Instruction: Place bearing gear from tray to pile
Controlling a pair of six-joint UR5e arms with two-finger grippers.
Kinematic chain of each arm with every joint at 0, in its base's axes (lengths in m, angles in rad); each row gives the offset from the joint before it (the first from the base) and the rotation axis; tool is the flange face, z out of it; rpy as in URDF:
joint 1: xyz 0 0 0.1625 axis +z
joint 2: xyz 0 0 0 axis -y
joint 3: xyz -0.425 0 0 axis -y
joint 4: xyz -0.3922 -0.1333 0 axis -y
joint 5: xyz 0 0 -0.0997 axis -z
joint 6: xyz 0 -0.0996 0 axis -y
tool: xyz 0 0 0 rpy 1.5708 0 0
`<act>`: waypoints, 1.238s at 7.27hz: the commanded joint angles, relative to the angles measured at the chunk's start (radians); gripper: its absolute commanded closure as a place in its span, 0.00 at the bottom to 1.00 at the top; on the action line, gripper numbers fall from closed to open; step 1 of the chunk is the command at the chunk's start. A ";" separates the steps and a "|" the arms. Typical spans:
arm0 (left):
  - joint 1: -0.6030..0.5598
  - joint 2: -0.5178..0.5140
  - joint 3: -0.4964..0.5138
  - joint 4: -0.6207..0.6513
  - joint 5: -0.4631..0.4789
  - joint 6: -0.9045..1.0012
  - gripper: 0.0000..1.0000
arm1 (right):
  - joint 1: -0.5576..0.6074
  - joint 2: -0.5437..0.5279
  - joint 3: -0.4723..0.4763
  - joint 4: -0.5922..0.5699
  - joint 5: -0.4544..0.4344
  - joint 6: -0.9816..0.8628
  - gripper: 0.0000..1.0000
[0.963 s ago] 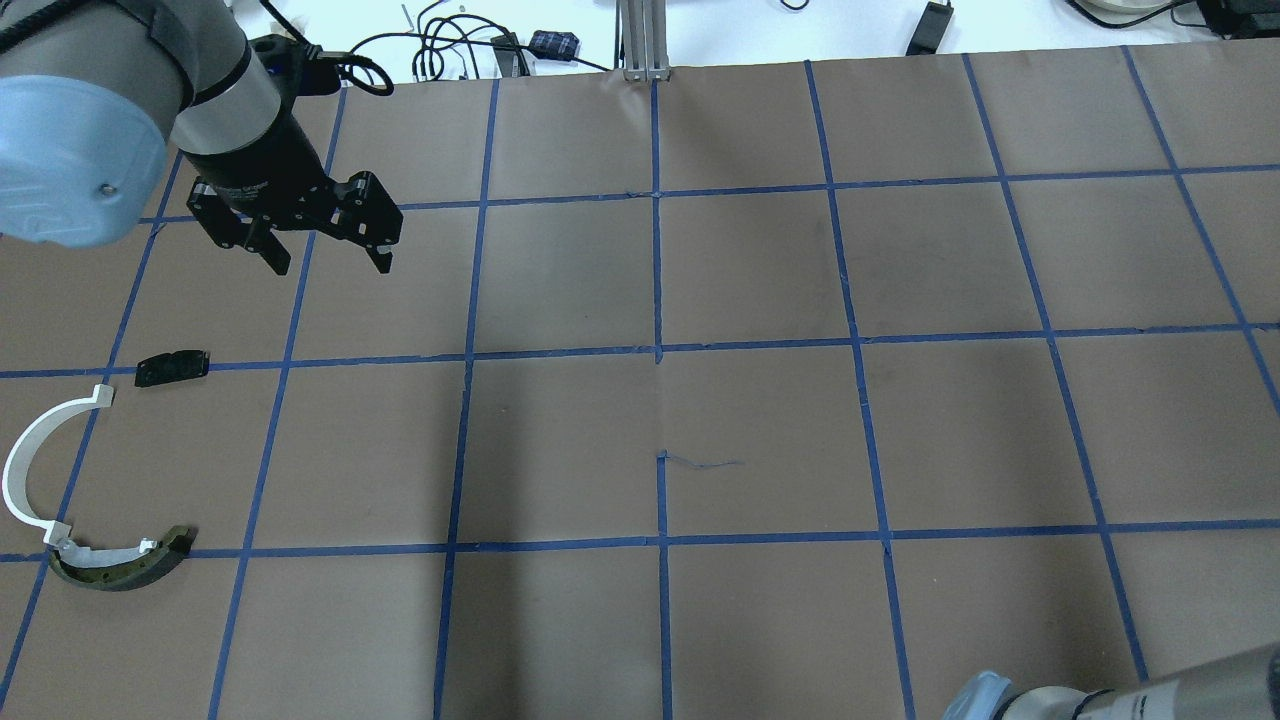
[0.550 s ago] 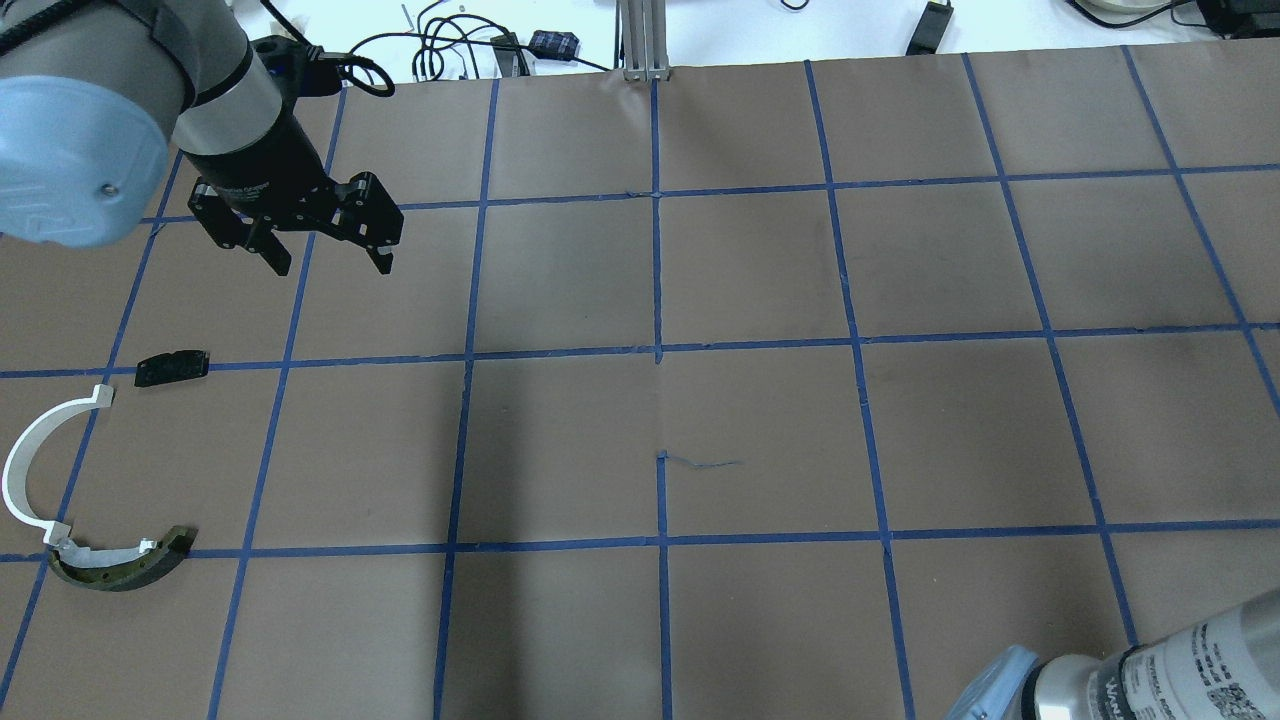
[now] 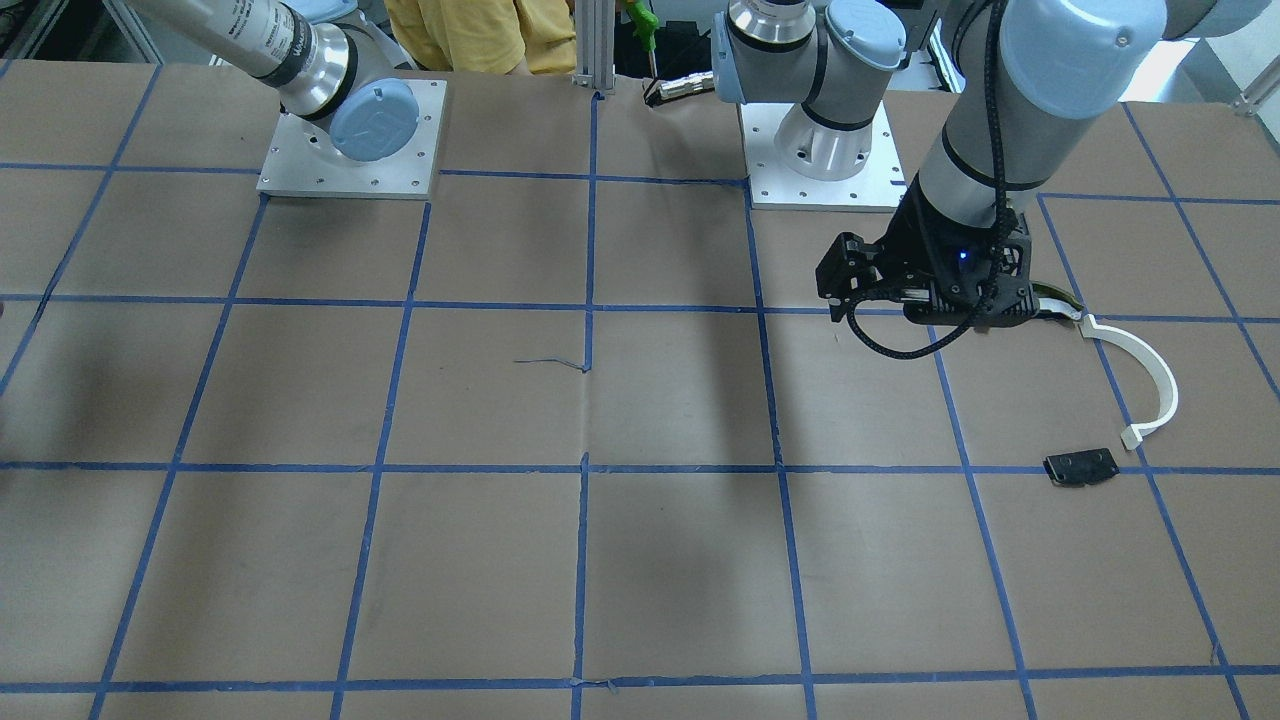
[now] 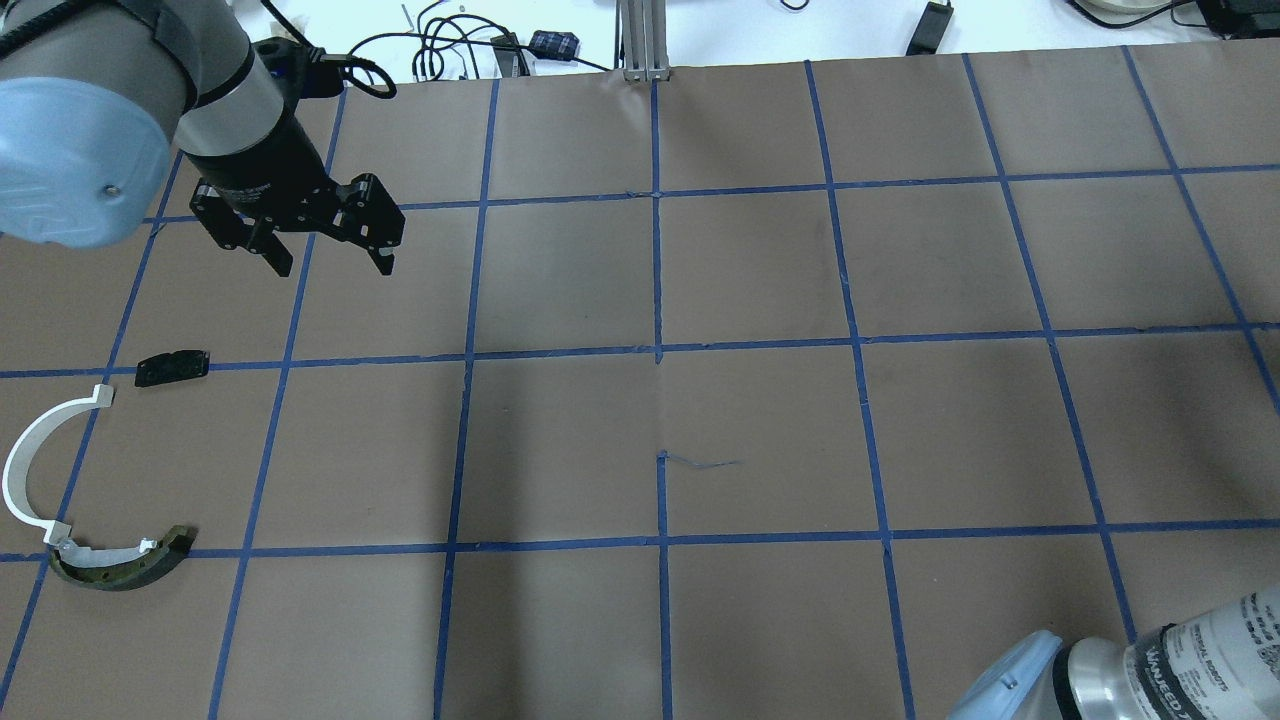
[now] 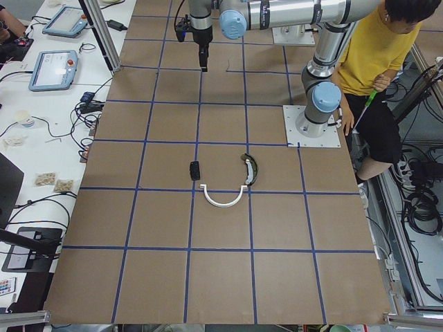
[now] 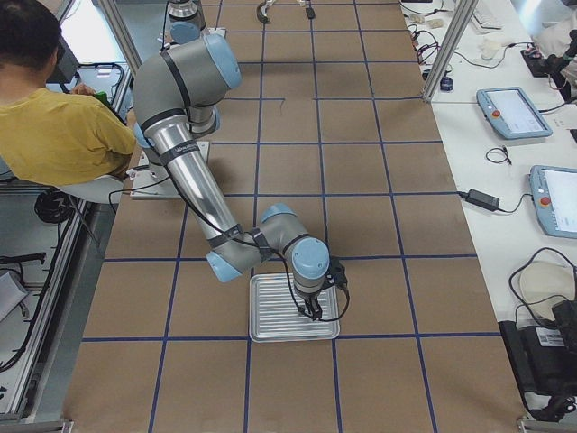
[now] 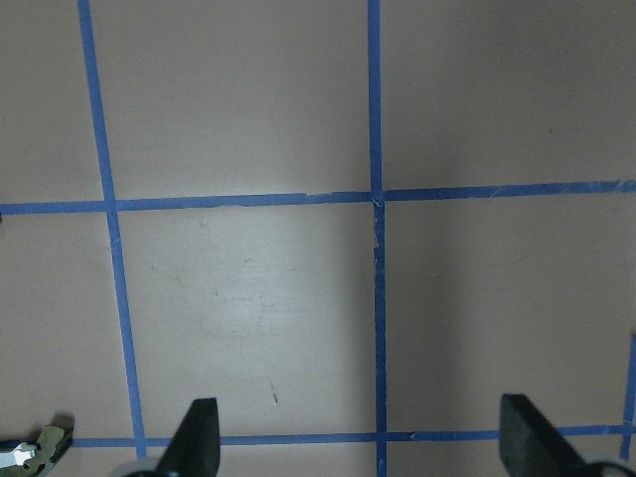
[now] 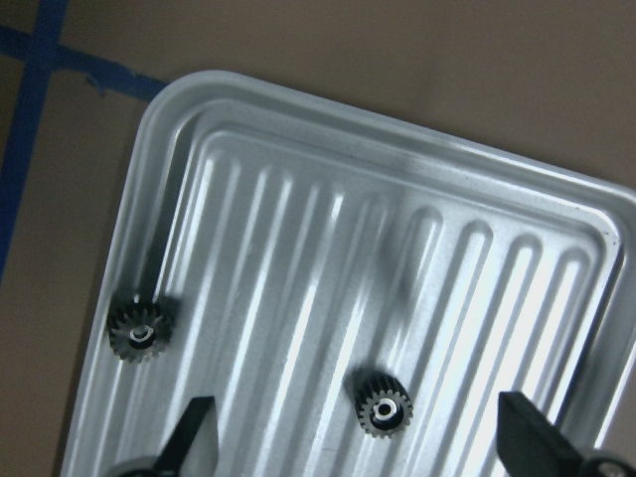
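I see the brown-papered bench (image 4: 760, 260) gridded with blue tape (image 4: 657, 270). Past its far edge stands a white table (image 5: 41, 104) strewn with cables (image 4: 430, 45), and perhaps a charger (image 4: 553, 43).

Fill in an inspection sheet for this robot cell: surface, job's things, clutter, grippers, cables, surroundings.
Surface: brown mat with a blue tape grid, lying flat.
Job's things: tray under the right arm, holding an edge gear and a centre gear; the pile, on the left arm's side, is a white strip, an olive piece and a black plate.
Clutter: nothing seen.
Grippers: left gripper open and empty above the mat; right gripper open over the tray.
Cables: leads on the bench beyond the mat.
Surroundings: person in yellow behind the robot; pendants on a side bench.
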 commanded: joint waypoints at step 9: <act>0.003 0.002 0.000 0.021 0.000 0.001 0.00 | -0.022 0.043 -0.016 -0.006 0.016 -0.001 0.76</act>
